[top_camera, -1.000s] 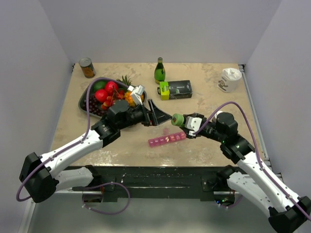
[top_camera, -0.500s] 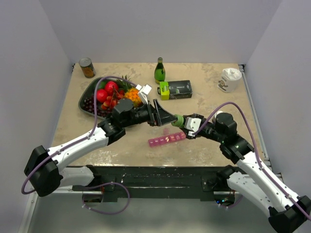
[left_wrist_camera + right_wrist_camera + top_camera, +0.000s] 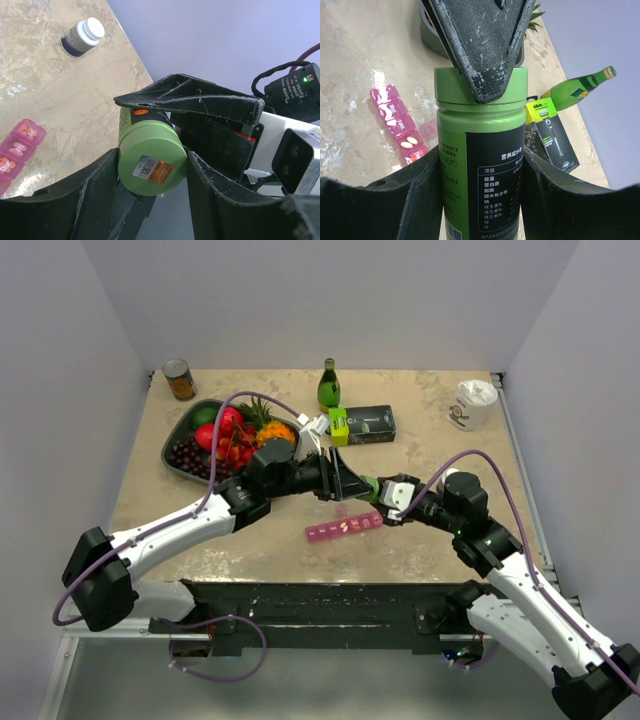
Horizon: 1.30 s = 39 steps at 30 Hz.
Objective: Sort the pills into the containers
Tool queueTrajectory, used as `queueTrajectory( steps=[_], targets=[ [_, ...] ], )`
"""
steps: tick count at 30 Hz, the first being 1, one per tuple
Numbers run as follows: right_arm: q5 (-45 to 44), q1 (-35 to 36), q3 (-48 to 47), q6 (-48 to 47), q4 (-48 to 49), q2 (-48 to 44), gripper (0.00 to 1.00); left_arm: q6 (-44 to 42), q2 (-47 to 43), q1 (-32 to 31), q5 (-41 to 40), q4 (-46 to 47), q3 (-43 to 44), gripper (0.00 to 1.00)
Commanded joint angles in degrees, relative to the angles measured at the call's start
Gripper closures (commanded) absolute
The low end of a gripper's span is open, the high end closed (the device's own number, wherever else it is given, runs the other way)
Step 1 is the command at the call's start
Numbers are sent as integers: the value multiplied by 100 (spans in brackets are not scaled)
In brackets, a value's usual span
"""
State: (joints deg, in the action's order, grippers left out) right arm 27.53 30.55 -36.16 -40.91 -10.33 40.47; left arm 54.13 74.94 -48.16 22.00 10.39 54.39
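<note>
Place: robotics lab — test cell
Enclosure: plain wall panels (image 3: 330, 300) boxing the tabletop (image 3: 430, 530)
Mounting: black rail (image 3: 330, 602) along the near edge

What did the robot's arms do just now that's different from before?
The left gripper swung right to the small green plastic bottle and narrowed its wide-open jaws onto the bottle's green lid. The right gripper kept holding the bottle's body in the same spot. The long pink plastic pill organiser stayed put.
</note>
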Motion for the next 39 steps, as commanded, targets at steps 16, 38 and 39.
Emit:
queueTrajectory(
  steps=[16, 38, 39],
  targets=[
    [3187, -22, -506, 2849, 21, 496, 100, -5380, 777, 149, 2880, -1810, 678, 100],
    [1907, -40, -629, 1060, -1066, 568, 100, -2013, -1489, 1371, 2363, 1421, -1123, 1],
    [1705, -40, -672, 771, -1094, 550, 100, -1803, -1534, 1388, 2222, 1474, -1315, 1]
  ],
)
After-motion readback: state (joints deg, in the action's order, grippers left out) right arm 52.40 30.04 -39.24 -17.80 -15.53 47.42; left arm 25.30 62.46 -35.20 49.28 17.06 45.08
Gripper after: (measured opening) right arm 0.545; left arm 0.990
